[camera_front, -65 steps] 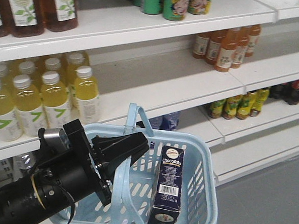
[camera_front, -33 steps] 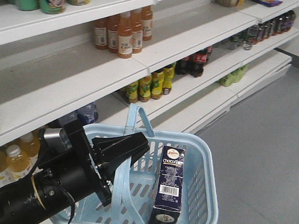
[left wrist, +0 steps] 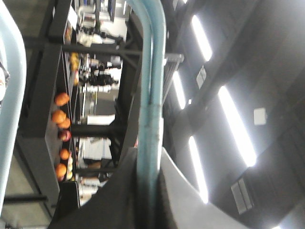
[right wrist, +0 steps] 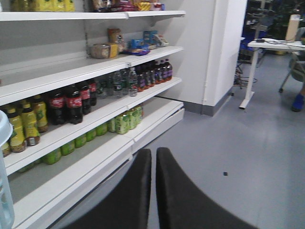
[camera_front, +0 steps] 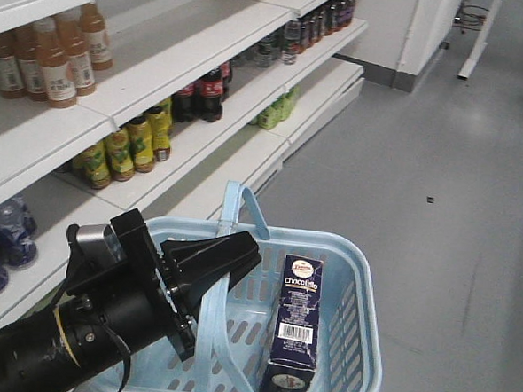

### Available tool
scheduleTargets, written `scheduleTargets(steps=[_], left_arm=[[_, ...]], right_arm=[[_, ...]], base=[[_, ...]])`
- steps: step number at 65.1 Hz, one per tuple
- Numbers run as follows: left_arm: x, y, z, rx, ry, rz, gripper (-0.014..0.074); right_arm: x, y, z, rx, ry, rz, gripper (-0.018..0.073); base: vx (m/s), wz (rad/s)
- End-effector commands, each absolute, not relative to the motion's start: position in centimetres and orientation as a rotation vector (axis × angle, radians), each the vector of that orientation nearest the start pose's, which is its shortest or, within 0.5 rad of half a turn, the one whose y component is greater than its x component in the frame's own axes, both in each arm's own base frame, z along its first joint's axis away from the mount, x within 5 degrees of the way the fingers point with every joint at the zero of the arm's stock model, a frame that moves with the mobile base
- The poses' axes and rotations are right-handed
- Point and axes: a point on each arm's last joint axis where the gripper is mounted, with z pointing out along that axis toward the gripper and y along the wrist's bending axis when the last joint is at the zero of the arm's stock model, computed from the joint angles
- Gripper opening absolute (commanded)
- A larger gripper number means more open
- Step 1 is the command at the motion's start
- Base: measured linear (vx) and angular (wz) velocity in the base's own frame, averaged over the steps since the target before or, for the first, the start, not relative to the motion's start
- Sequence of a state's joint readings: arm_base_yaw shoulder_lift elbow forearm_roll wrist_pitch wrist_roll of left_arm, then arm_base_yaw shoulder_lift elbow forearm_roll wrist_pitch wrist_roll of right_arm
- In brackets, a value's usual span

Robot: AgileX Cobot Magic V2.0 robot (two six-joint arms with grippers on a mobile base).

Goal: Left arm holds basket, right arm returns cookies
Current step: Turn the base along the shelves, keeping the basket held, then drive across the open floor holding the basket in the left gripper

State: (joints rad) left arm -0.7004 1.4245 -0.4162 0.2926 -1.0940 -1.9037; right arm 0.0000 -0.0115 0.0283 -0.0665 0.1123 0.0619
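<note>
The light blue basket (camera_front: 330,242) hangs in front of the shelves, with one hoop handle (camera_front: 220,291) running through my left gripper (camera_front: 240,248). That gripper is shut on the handle. In the left wrist view the blue handle (left wrist: 151,95) sits pinched between the two dark fingers of the left gripper (left wrist: 150,164). The cookies (camera_front: 295,322), a tall navy "Chocofello" box, stand upright inside the basket near its right side. My right gripper (right wrist: 153,151) is shut with nothing in it, over the grey floor, and it does not show in the front view.
White shelves (camera_front: 153,87) run along the left, holding orange drink bottles (camera_front: 48,54), cola bottles (camera_front: 210,91) and green-yellow bottles (camera_front: 127,143). Grey floor (camera_front: 423,170) opens to the right. A white wall (right wrist: 224,47) ends the shelf row, with a white table (right wrist: 274,45) beyond.
The view has swung right along the shelves: the yellow drinks are gone and cola bottles, wall and open floor appear. Basket, cookies and left gripper keep their places in the frame.
</note>
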Motion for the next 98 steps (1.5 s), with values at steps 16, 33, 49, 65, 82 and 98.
scheduleTargets(steps=[16,33,49,65,82,98], left_arm=[[17.08,-17.67,27.43,-0.502,1.369,-2.361,-0.0003],[17.08,-17.67,27.43,-0.502,1.369,-2.361,-0.0003],[17.08,-17.67,27.43,-0.502,1.369,-2.361,-0.0003],[17.08,-17.67,27.43,-0.502,1.369,-2.361,-0.0003],[17.08,-17.67,27.43,-0.502,1.369,-2.361,-0.0003],[17.08,-17.67,27.43,-0.502,1.369,-2.361,-0.0003]], right_arm=[[5.66,-0.03,19.49,-0.01,1.551,-0.015,-0.0006],[5.66,-0.03,19.49,-0.01,1.551,-0.015,-0.0006],[5.66,-0.03,19.49,-0.01,1.551,-0.015,-0.0006],[5.66,-0.03,19.49,-0.01,1.551,-0.015,-0.0006],[5.66,-0.03,19.49,-0.01,1.551,-0.015,-0.0006],[5.66,-0.03,19.49,-0.01,1.551,-0.015,-0.0006]], base=[[0.0,-0.59],[0.01,-0.56],[0.04,-0.34],[0.06,-0.19],[0.06,-0.12],[0.1,-0.07]])
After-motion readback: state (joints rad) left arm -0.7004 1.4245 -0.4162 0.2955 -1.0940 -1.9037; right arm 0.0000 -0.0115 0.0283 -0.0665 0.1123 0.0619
